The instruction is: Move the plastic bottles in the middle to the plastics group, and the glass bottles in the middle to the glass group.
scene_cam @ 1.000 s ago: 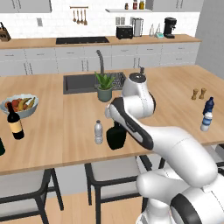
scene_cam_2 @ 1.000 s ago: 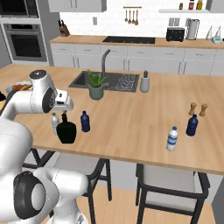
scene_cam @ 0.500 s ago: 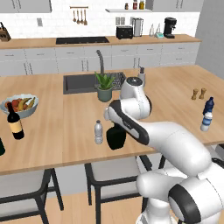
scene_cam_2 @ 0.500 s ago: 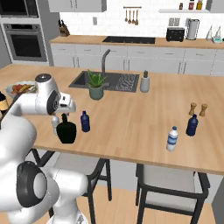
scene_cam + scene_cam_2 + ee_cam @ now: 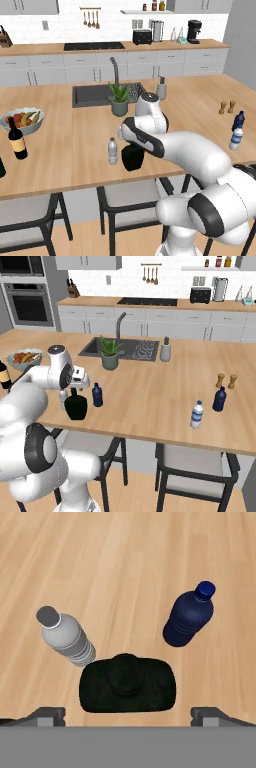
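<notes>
Near the bench's (image 5: 60, 165) front edge your gripper (image 5: 128, 714) hangs straight over the black flask (image 5: 128, 684) with fingers (image 5: 47, 716) spread wide, ready to straddle it; the clear bottle (image 5: 66, 637) and navy bottle (image 5: 190, 616) stand just beside, crowding both flanks; the glass group's wine bottle (image 5: 17, 139) waits far left.

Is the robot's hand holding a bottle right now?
No. The gripper is open above the black bottle, with its fingers wide apart and touching nothing.
</notes>
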Robot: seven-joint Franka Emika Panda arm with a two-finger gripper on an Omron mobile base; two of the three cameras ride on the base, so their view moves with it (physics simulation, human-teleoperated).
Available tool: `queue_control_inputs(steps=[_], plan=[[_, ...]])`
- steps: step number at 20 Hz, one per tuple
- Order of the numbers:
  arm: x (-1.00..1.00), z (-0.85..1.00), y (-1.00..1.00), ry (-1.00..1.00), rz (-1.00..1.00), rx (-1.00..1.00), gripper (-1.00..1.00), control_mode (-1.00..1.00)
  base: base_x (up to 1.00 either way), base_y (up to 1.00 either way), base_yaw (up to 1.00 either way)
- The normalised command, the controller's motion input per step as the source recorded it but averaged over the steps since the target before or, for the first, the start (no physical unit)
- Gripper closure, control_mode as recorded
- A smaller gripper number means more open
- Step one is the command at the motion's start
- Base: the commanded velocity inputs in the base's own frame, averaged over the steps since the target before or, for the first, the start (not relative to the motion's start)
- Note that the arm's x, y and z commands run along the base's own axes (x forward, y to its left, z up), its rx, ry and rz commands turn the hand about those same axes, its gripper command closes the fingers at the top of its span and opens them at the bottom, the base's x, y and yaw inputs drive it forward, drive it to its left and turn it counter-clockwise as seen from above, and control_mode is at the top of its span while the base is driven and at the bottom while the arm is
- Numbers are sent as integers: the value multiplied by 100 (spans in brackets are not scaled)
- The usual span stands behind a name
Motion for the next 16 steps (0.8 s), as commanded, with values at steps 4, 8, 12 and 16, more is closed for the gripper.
queue_control_inputs(steps=[4, 8, 12, 16], plan=[[19, -21, 0, 3, 0, 0, -100, -100, 0, 0, 0], [15, -3, 0, 0, 0, 0, -100, -100, 0, 0, 0], [-1, 0, 3, 0, 0, 0, -100, -100, 0, 0, 0], [-4, -8, 3, 0, 0, 0, -100, -100, 0, 0, 0]])
